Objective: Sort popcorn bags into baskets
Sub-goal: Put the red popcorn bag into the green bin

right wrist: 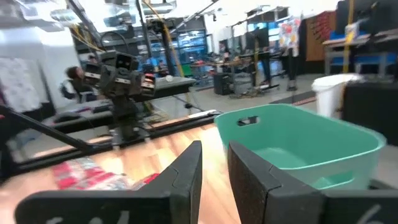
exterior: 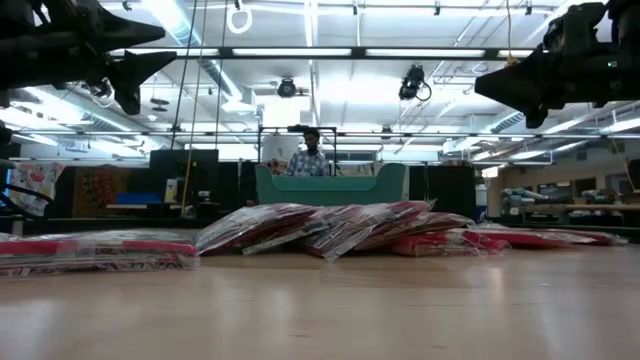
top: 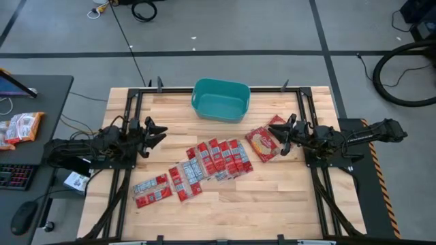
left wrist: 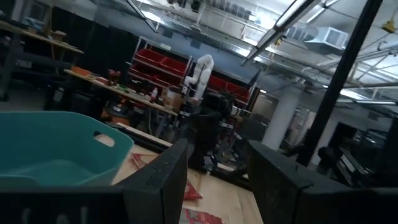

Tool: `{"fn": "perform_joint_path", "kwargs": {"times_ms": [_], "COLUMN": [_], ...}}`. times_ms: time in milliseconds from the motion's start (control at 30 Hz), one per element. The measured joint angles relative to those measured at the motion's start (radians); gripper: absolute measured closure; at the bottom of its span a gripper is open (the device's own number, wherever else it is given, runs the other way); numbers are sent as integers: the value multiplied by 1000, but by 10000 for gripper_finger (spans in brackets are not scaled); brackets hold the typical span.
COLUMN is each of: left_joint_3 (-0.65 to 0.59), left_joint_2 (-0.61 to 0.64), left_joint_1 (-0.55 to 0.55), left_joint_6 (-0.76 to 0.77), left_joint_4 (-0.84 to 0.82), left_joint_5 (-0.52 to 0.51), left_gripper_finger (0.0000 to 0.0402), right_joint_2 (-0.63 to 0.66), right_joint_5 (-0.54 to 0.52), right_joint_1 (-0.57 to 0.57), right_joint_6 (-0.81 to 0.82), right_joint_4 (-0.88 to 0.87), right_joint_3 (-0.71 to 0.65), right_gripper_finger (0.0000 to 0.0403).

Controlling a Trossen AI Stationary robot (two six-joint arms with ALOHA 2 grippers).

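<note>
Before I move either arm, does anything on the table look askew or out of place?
Nothing damaged or spilled. The popcorn bags lie overlapped in a loose fan, two larger ones under the right pincer; the teal basket sits empty.

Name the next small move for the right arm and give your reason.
Probably lower the right gripper onto the larger squarish popcorn bag beside it. Its fingers are open and empty, held above the table, that bag lies nearest, and the teal basket looks empty. The left gripper waits open on the left side.
</note>
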State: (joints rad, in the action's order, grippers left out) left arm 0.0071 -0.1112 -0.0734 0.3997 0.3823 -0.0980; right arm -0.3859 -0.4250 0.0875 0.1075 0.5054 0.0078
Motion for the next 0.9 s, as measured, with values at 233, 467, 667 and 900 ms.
{"fn": "perform_joint_path", "kwargs": {"times_ms": [233,467,667,900], "left_joint_3": [0,77,159,264], "left_joint_2": [-115,-363,-578,-813], "left_joint_1": [-1,17,32,32], "left_joint_6": [138,172,146,172], "left_joint_4": [-12,-15,-17,-80], "left_joint_5": [29,120,131,190], "left_gripper_finger": [237,237,237,237], "right_joint_2": [0,-17,-99,-261], "right_joint_5": [131,130,160,149], "right_joint_1": [0,-6,-6,-6], "right_joint_6": [-8,4,8,19], "right_joint_4": [12,-17,-126,-145], "right_joint_3": [0,53,142,180], "right_gripper_finger": [321,321,321,321]}}
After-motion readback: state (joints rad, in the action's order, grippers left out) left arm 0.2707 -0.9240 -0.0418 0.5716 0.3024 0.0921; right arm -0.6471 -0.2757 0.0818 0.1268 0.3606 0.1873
